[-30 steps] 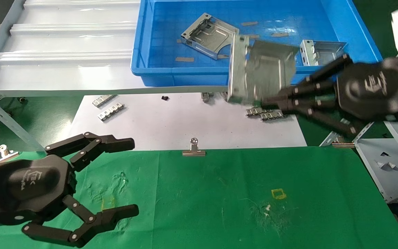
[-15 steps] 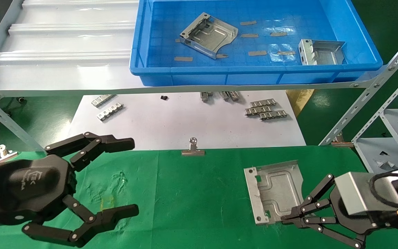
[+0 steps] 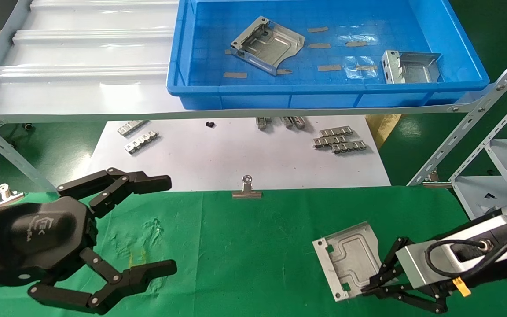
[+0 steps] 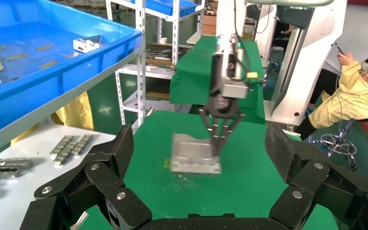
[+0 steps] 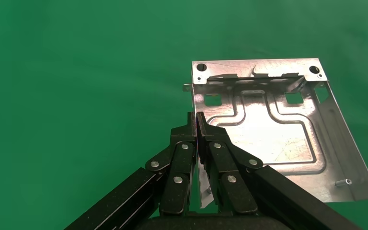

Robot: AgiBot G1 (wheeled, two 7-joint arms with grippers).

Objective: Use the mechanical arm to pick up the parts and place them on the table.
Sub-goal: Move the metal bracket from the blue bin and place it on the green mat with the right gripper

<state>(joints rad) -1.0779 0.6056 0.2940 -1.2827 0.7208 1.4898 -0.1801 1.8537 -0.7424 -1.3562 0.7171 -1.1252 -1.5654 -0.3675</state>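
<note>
My right gripper is shut on the folded rim of a silver sheet-metal part, holding it low over the green cloth table at the front right. In the right wrist view the fingers pinch the part's side wall. The left wrist view shows the part and right gripper ahead. Two more parts lie in the blue bin: one at the middle, one at the right. My left gripper is open and empty over the cloth's front left.
A white paper sheet behind the cloth holds small ribbed silver strips and more strips. A silver binder clip sits at the cloth's far edge. A grey slotted shelf frame stands at the right.
My right gripper carried the part out of the bin area down to the front right of the cloth, then lowered and tilted it flatter. The left arm has not moved.
</note>
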